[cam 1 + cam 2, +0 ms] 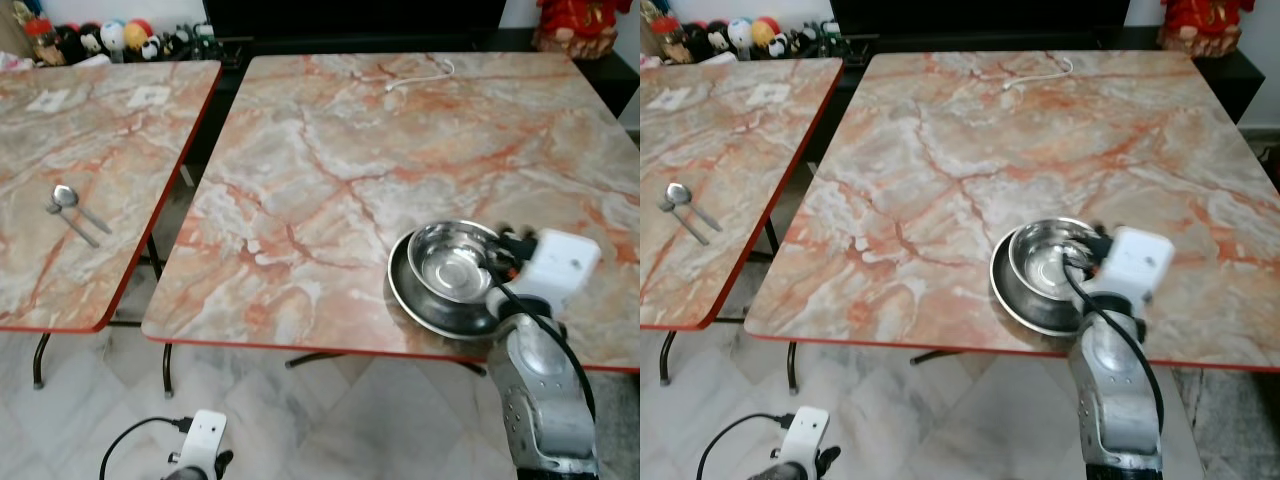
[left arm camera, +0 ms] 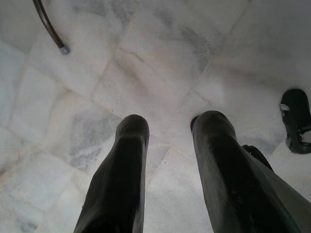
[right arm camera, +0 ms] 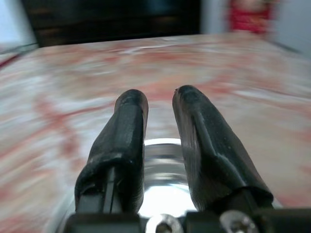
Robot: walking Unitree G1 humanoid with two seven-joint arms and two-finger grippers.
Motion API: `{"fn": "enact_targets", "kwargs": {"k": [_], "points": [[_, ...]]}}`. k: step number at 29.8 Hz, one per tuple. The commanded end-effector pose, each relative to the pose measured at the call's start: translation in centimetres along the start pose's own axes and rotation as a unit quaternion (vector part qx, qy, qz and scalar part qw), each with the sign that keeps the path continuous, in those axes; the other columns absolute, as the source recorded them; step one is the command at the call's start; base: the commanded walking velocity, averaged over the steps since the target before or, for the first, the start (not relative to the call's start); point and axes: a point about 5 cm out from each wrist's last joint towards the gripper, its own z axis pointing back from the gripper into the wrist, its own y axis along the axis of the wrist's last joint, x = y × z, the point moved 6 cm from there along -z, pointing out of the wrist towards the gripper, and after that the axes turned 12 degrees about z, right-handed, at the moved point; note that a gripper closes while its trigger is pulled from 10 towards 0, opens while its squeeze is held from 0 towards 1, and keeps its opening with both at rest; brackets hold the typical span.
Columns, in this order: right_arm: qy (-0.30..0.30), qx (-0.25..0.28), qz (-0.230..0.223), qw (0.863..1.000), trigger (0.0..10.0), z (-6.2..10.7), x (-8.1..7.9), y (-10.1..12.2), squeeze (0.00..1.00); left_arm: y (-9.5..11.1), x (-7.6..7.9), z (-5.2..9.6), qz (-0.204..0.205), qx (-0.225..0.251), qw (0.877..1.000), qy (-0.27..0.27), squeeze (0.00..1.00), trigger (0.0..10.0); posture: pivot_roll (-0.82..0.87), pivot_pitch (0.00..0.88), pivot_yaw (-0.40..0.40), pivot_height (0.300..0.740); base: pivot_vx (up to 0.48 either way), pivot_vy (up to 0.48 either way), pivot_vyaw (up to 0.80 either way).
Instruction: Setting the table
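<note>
Setting the table: bowl-and-plate placement in progress.
The left gripper (image 2: 167, 131) is hanging idle, fingers apart; the right gripper (image 3: 158, 104) is empty above the bowl (image 1: 452, 262), nested in the plate (image 1: 415, 305) near the table (image 1: 330, 150) edge; moving away likely comes next.

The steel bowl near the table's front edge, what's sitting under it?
The steel bowl sits in a wider steel plate on the marble table. The plate's middle is covered by the bowl. The right gripper is above the bowl, fingers close together.
</note>
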Motion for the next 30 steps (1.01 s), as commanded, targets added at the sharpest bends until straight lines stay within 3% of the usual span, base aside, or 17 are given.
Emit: {"fn": "enact_targets", "kwargs": {"k": [1,7,30], "points": [[0.071,0.017,0.013,0.997,10.0,-0.3,-1.9,0.4,0.0,-1.1,-0.7,0.3,0.015,-0.013,1.0,0.013,0.0,10.0,-0.16,0.146,0.054,0.74,0.0,0.0,0.0],[0.1,0.029,0.022,0.994,10.0,-0.8,-2.8,0.5,0.0,-1.6,-1.1,0.4,0.023,-0.017,0.999,0.019,0.0,10.0,-0.15,0.142,0.049,0.74,0.0,0.056,0.0],[0.08,0.036,-0.027,0.996,10.0,-1.7,-4.8,1.2,0.0,-2.5,-1.1,0.6,0.022,-0.03,0.999,0.02,0.0,10.0,-0.15,0.094,0.052,0.74,0.0,0.48,0.0]]}}
